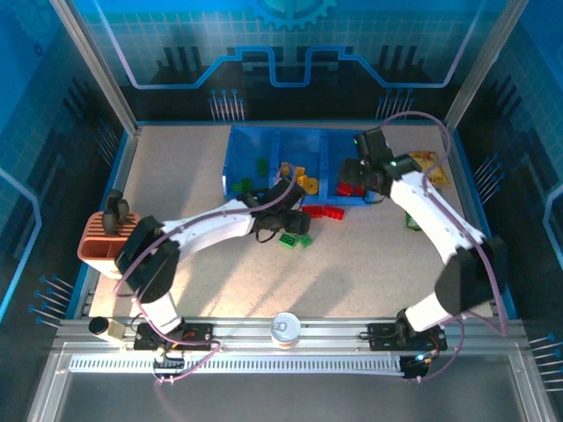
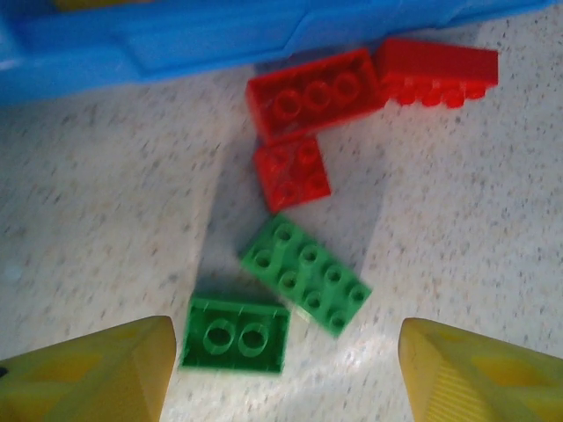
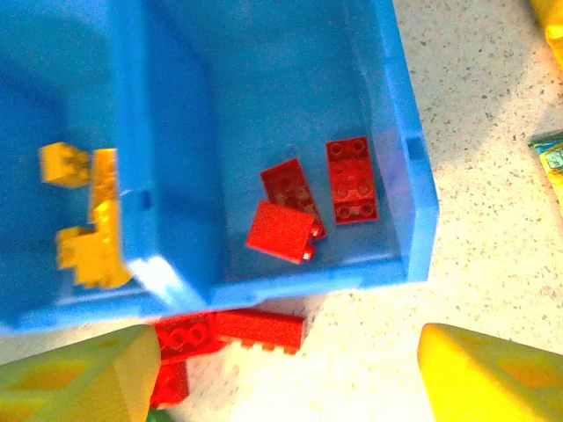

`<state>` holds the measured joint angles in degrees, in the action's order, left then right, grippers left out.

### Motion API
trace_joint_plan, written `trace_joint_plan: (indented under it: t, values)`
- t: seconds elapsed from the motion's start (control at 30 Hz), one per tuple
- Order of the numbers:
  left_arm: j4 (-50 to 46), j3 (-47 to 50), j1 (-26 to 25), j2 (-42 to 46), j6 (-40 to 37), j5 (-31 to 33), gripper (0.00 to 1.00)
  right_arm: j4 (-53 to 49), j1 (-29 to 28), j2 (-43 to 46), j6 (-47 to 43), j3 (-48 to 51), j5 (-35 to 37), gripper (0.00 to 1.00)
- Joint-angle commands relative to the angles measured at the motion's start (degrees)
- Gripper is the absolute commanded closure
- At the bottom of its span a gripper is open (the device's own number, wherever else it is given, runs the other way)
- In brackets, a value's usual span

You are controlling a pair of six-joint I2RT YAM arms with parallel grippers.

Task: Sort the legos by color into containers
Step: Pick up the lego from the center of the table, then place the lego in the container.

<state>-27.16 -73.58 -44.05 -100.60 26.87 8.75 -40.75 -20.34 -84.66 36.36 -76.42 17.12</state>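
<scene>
Lit brightly from overhead, with soft shadows across the speckled surface (image 1: pixel 369 264) and a blue cast beyond. Crisp from above, softer at the wrists (blurred on the yellow jaws, lower corners). White glare on the blue tray (image 3: pixel 420 211) rim.

A speckled beige desk (image 1: pixel 176 176) carries an orange-and-white holder (image 1: pixel 97 246) at its left edge, with dark items standing in its slots. By the right edge lie a yellow packet (image 1: pixel 428 164) and a green packet (image 1: pixel 412 220). A round silver can (image 1: pixel 286 328) sits at the near edge.
</scene>
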Motion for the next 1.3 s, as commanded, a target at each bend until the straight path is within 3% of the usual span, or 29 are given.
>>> trace_joint_plan:
  t: [0.0,0.33,0.57,0.73,0.87,1.1,1.27]
  values:
    - [-5.28,-6.98,-0.25,-5.88,-1.91,1.59,0.31,-0.81,-1.35,6.38,0.66,6.71,0.46,0.22]
    - [-12.18,-20.64,-0.16,-20.46,-1.3,4.31,0.33,-2.5,-1.33,26.37,3.52,28.92,1.42,0.22]
    - [-14.26,-25.67,0.19,-26.53,-0.86,5.1,0.37,-5.19,-0.76,35.32,4.34,34.96,0.99,0.22]
    - [-15.98,-28.96,0.2,-29.68,-0.76,4.39,0.56,-5.78,0.45,37.19,3.9,35.07,0.85,0.22]
    - [-18.6,-29.22,-0.63,-26.53,-0.67,7.29,0.71,-6.25,0.78,37.57,3.44,33.59,0.89,0.22]
    - [-17.33,-33.04,-4.88,-13.44,-2.18,8.93,0.7,-4.63,1.3,37.08,3.88,34.04,0.6,0.22]
    - [-14.55,-43.13,-4.64,-15.84,-6.24,8.52,0.68,-3.22,1.63,37.36,4.85,34.71,-2.36,0.22]
